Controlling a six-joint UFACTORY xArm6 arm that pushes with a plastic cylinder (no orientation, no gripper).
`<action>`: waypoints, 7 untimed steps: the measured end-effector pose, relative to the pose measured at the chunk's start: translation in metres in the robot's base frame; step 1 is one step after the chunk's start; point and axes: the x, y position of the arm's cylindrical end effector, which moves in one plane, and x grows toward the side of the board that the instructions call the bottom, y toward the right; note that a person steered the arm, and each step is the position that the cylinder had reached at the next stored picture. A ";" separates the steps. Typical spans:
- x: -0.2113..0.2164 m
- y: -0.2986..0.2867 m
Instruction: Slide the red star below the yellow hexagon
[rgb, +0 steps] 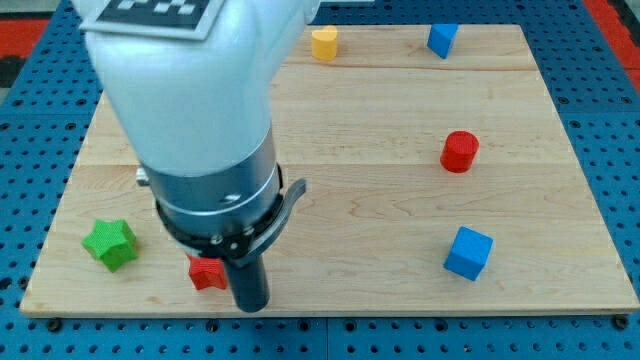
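The red star (207, 272) lies near the board's bottom edge, left of centre, partly hidden by my arm. My tip (250, 305) is at the bottom edge, just right of the red star and touching or nearly touching it. A yellow heart (323, 43) sits at the view's top, near the middle, far above the red star. My large white and grey arm body covers the upper left of the view.
A green star (110, 243) lies left of the red star. A red cylinder (460, 151) is at the right middle. A blue cube (468, 252) is at the lower right, and another blue block (441, 39) is at the top right. The wooden board (380, 200) rests on a blue perforated table.
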 end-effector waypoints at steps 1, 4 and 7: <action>-0.007 -0.048; -0.083 0.010; -0.088 -0.003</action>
